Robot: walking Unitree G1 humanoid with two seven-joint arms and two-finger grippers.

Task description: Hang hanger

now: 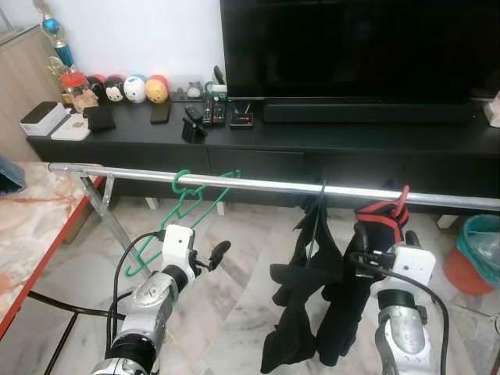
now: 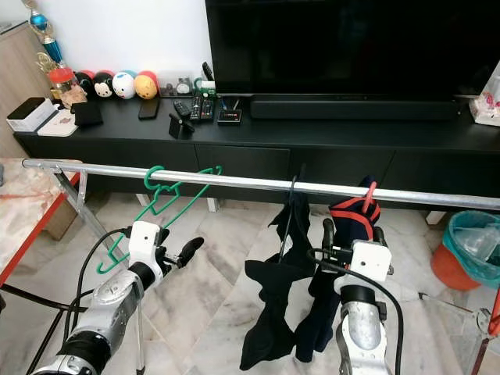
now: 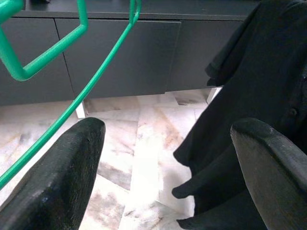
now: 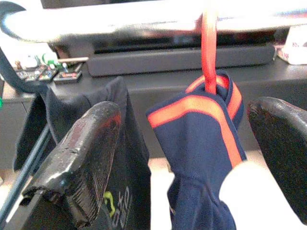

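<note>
The green hanger (image 1: 183, 215) already hooks over the rail (image 1: 266, 185) near its left end, so the left gripper (image 1: 211, 256), fingers spread and empty just beside it, should back away slowly without snagging the wire.

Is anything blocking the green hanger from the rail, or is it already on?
Nothing visible blocks it: the green hanger already hooks over the metal rail. The left gripper, open, sits beside it.
</note>
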